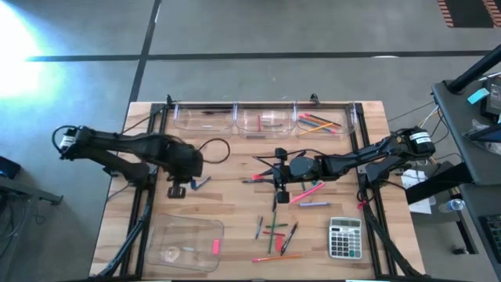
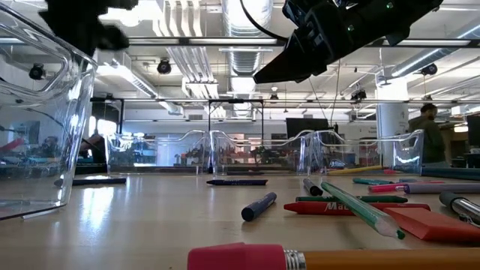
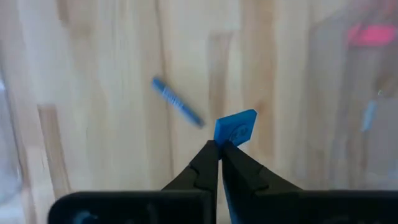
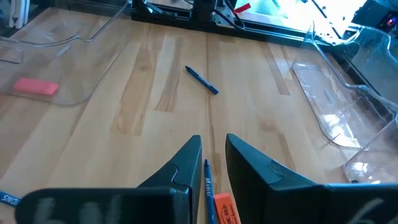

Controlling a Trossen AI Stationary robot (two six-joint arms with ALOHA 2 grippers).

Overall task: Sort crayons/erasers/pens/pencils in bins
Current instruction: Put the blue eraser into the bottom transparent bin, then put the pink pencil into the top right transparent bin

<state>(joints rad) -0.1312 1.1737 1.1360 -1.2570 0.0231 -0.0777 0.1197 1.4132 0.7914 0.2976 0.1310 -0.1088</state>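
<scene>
Closest to us, at the bench's near edge, sits the shallow tray (image 1: 184, 244) with a pink eraser (image 1: 215, 247) inside. Just beyond, our left tool (image 1: 178, 191) is clamped on a blue eraser (image 3: 235, 128). Mid-bench, our right tool (image 1: 280, 185) hovers over a blue pen (image 4: 208, 194). Loose pens and crayons (image 1: 275, 232) lie near the calculator (image 1: 344, 237). Three tubs (image 1: 262, 119) line the far edge.

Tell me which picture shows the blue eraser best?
The left wrist view: the blue eraser fills the middle, pinched at its edge by the left gripper. The high view shows only a tiny blue speck at that gripper. The low and right wrist views don't show it.
</scene>
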